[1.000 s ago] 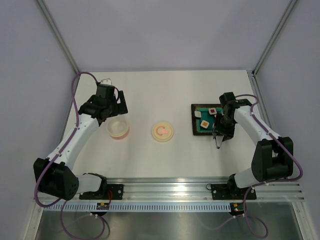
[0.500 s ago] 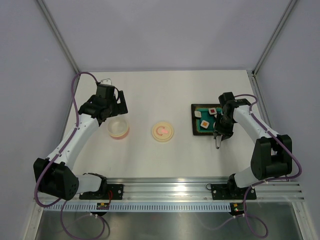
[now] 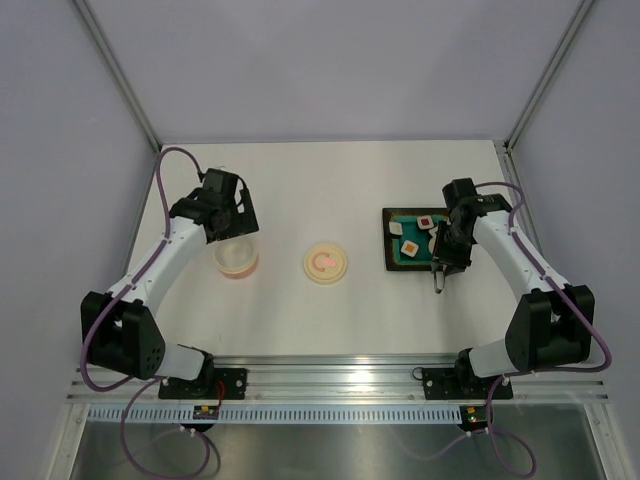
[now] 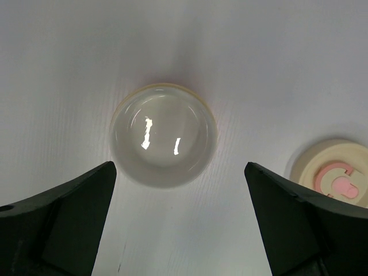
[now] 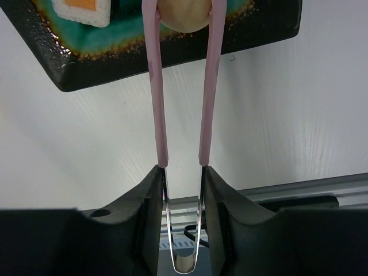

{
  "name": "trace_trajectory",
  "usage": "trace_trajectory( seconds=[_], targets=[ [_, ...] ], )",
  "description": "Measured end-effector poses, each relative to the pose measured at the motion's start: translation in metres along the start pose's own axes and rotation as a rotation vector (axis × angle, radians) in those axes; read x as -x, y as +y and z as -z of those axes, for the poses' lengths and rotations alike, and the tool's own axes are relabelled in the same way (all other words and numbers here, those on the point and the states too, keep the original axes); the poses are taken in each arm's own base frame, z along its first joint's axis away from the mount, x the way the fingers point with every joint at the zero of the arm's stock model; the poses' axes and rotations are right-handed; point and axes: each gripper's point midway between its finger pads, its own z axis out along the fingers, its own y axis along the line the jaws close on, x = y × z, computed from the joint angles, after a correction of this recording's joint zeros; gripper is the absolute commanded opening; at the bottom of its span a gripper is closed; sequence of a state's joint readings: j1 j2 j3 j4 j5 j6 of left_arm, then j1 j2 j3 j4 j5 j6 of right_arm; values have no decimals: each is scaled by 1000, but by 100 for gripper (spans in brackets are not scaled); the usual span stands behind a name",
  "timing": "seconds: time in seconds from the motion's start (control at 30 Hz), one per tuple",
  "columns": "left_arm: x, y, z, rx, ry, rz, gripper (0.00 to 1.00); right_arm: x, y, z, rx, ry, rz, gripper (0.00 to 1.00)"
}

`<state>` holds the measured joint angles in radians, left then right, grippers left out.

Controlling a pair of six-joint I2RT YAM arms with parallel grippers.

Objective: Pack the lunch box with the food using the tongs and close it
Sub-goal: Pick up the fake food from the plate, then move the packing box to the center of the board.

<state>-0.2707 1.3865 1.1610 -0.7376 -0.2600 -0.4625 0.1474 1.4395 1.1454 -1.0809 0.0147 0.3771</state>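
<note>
The lunch box point(image 3: 237, 258) is a round pale-pink tub, empty and cream inside point(image 4: 164, 137). My left gripper point(image 3: 228, 224) hovers just behind it, jaws wide open point(image 4: 178, 167) and holding nothing. The right gripper point(image 3: 447, 254) is shut on the pink tongs point(image 5: 158, 103), squeezing their metal end point(image 5: 183, 169). Both tong arms reach onto the dark tray point(image 5: 172, 54) and flank a pale cream oval lump point(image 5: 184, 14) of food. A white square with an orange centre point(image 5: 80, 10) lies beside it. More white squares point(image 3: 426, 222) rest on the tray point(image 3: 388, 262).
The flat cream lid with a pink curl mark point(image 3: 326, 263) lies between the tub and the tray, also seen at the right edge of the left wrist view point(image 4: 336, 172). An aluminium rail point(image 3: 340, 372) runs along the near edge.
The right gripper has narrowed, pressing the tong arms closer around the cream lump. The left arm has lowered a little over the tub, still open.
</note>
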Motion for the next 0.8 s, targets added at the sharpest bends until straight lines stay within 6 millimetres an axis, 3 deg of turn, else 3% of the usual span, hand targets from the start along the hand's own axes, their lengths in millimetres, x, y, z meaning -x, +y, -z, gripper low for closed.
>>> trace_trajectory(
  seconds=[0.43, 0.6, 0.8],
  targets=[
    [-11, 46, -12, 137, 78, 137, 81, 8, 3, 16, 21, -45, 7, 0],
    [-38, 61, -29, 174, 136, 222, 64, 8, 3, 16, 21, -45, 13, 0],
    [-71, 87, -48, 218, 207, 371, 60, 8, 3, 16, 21, -46, 16, 0]
  ],
)
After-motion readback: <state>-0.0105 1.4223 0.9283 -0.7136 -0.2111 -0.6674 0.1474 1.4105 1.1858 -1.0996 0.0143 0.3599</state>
